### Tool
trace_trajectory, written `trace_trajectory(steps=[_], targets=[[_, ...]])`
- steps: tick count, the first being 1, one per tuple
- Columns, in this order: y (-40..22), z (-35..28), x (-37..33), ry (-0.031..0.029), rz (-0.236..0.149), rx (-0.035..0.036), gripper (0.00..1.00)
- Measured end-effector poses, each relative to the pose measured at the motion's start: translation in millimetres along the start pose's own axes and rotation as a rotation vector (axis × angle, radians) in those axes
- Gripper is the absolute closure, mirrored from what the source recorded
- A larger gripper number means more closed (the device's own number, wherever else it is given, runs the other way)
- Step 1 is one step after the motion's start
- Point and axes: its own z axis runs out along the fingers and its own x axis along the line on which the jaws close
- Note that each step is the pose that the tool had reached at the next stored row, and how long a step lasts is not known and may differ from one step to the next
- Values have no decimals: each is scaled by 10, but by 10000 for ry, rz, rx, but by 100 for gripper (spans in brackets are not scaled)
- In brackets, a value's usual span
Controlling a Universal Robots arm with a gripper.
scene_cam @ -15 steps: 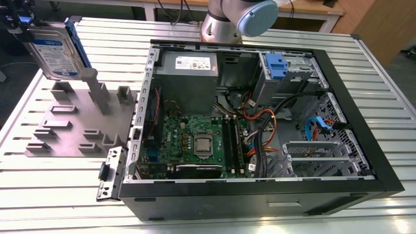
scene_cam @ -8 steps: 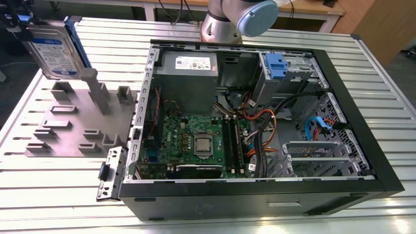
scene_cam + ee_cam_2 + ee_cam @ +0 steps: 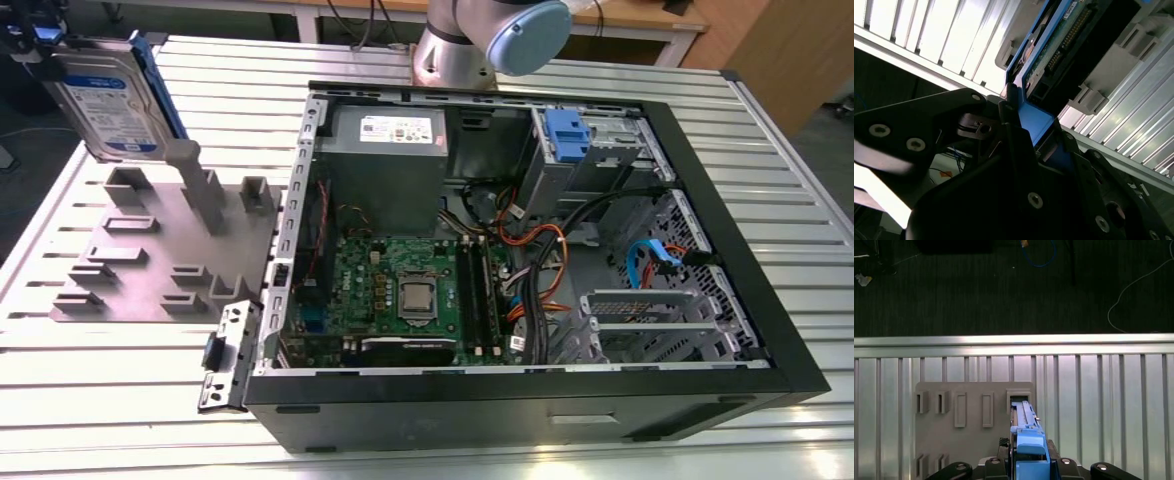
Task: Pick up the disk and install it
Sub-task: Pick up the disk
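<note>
The disk [image 3: 114, 105], silver with a white-and-blue label and blue side rails, hangs upright at the exterior view's upper left, above the grey fixture plate [image 3: 140, 265]. My gripper [image 3: 38, 42] is shut on the disk's upper end. In the first wrist view the disk [image 3: 1025, 432] is edge-on between my fingers, over a slot in the fixture plate [image 3: 969, 445]. The second wrist view has the disk's blue rail [image 3: 1038, 121] clamped between the black fingers [image 3: 1014, 150], with its circuit-board side [image 3: 1064, 47] beyond.
An open black computer case [image 3: 747, 290] lies on the slatted aluminium table [image 3: 120, 370], holding a motherboard [image 3: 400, 290], a grey power supply [image 3: 384, 150], cables and a drive bay with a blue latch [image 3: 567, 132]. The arm's base [image 3: 487, 40] stands behind the case. The table edge [image 3: 1014, 341] borders dark floor.
</note>
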Motion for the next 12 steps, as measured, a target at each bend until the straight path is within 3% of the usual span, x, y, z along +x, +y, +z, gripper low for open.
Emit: trace_trajectory(steps=[12], targets=[[1,-75,-1,1,-1,-1,64]])
